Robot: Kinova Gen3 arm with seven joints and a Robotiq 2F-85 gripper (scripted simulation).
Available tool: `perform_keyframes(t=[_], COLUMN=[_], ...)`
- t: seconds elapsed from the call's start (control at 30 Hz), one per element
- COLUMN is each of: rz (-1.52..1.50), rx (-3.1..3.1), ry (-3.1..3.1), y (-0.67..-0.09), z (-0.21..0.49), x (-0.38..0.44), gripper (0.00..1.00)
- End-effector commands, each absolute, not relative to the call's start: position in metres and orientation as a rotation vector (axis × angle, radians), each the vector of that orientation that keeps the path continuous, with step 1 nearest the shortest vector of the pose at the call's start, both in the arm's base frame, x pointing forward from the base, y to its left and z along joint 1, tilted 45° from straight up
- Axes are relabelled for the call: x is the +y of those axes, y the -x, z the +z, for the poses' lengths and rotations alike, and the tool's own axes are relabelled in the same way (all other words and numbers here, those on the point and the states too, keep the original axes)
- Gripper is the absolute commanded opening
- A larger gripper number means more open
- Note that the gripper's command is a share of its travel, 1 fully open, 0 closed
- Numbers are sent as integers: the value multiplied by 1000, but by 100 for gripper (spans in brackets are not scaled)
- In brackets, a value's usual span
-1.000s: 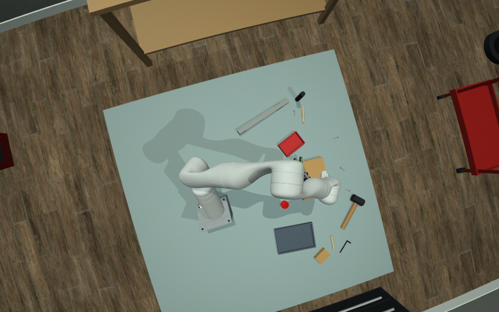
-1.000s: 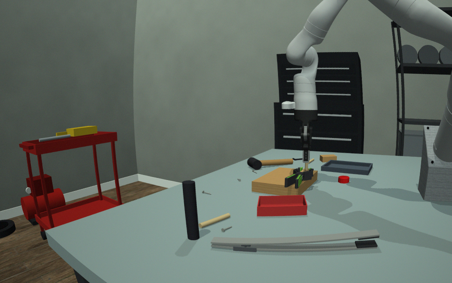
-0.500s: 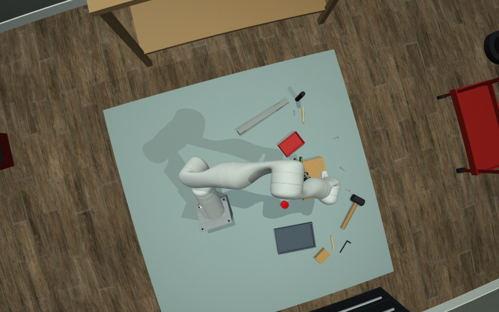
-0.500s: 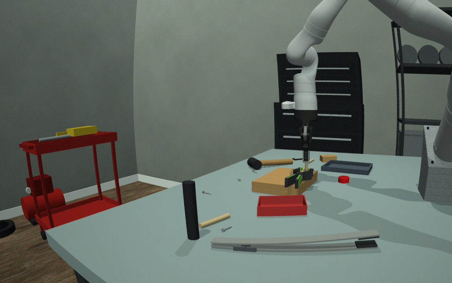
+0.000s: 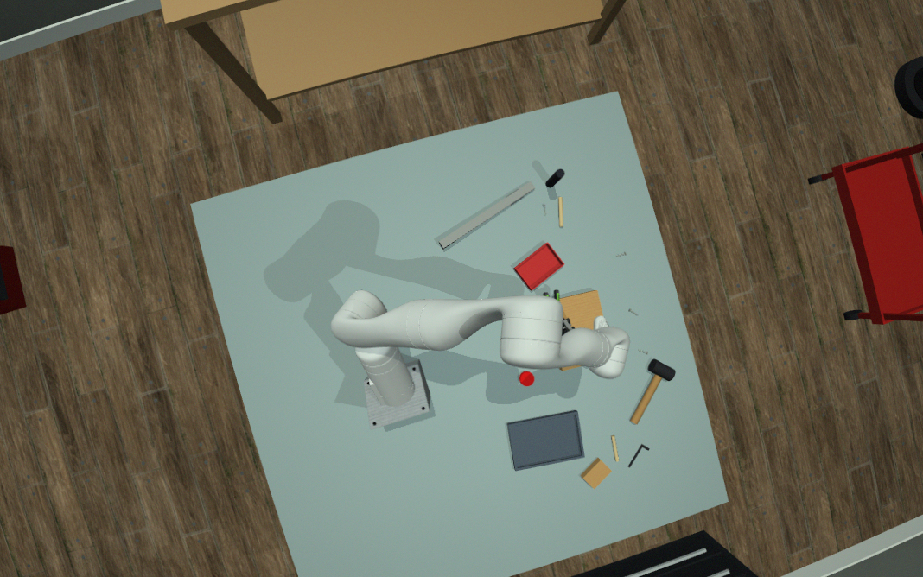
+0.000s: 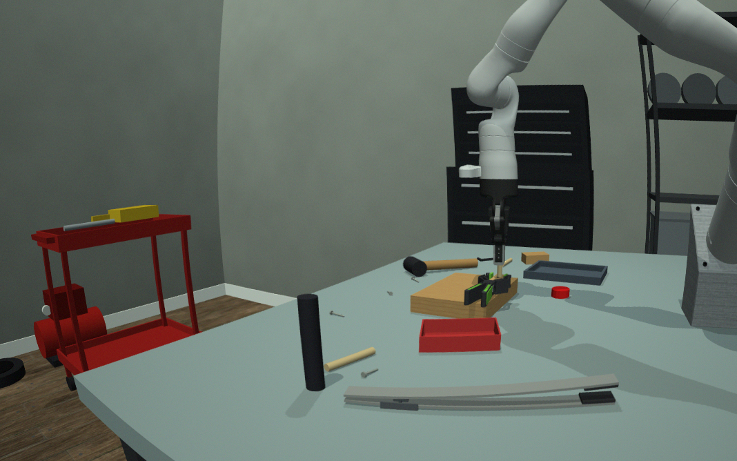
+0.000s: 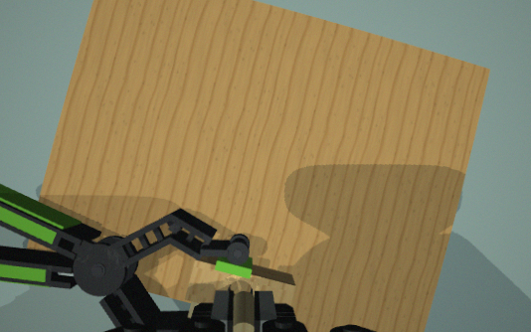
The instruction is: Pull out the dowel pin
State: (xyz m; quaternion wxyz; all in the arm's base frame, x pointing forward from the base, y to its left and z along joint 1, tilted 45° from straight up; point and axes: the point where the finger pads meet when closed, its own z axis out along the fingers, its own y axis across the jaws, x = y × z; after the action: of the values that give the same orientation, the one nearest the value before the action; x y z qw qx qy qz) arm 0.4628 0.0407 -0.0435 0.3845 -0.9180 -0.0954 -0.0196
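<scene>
The black two-finger gripper points straight down over the light-brown wooden bench board, its fingers closed on the pale, round wooden dowel pin. The pin stands roughly upright between them; I can't tell whether its lower end is in the hole. Beside it, the black-and-green spring clamp lies over the board's edge region, a green pad close to the pin. The small wooden block seems to be under the gripper, mostly hidden, so its seating against the stop is unclear. The red rectangular open tray sits near the board, on the table.

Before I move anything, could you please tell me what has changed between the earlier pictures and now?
Nothing has visibly changed. The gripper is still over the board, closed on the upright dowel pin. The spring clamp and the things around the board also look the same as before.
</scene>
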Motion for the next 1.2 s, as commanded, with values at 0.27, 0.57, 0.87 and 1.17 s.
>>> perform_keyframes(t=[0.27, 0.57, 0.87, 1.17], rz=[-51, -49, -47, -45], rx=[-222, -215, -211, -206], ry=[2346, 2346, 2347, 2347], y=[-466, -466, -466, -466], z=[-43, -43, -43, -43], x=[39, 39, 39, 39], gripper=[10, 10, 10, 10])
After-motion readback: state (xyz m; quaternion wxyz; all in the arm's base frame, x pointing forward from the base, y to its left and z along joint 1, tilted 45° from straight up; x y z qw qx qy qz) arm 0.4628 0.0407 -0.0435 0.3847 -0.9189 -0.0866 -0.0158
